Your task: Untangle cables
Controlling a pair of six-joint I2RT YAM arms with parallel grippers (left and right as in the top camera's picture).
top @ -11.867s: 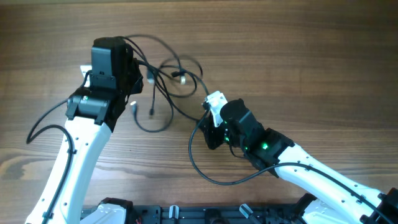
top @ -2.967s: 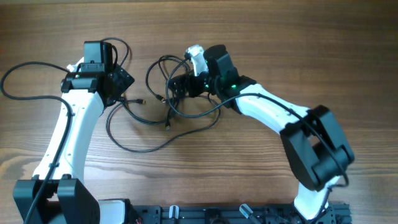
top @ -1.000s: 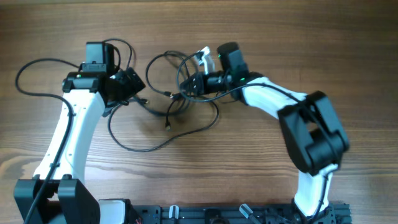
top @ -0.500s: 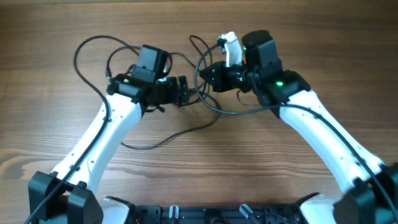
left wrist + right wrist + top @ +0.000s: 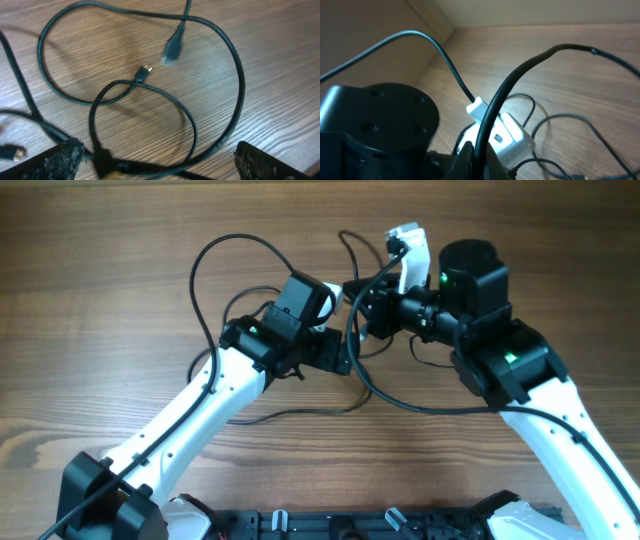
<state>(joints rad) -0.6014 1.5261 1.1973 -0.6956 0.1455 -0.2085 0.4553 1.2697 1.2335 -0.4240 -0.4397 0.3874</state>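
Thin black cables (image 5: 235,75) lie looped over one another on the wooden table. Two plug tips (image 5: 145,74) rest inside the loops. My left gripper (image 5: 160,161) is wide open just above them, and one cable strand crosses low between its fingers (image 5: 50,162) without being pinched. In the overhead view the left gripper (image 5: 335,352) sits close to my right gripper (image 5: 362,305), near the middle of the table. The right gripper (image 5: 482,162) is shut on a black cable (image 5: 520,70) that rises from its jaws and arcs off to the right. More cable (image 5: 300,412) trails on the table below the left arm.
Thicker black wires of the arms (image 5: 400,402) loop at the upper left (image 5: 215,255) and under the right arm. The left arm's white wrist piece (image 5: 502,132) lies right in front of the right gripper. A wall corner (image 5: 452,25) closes the table's far side.
Both grippers have shifted to the right. The left one has come in close under the right one. The left has opened and the right has shut on its cable.
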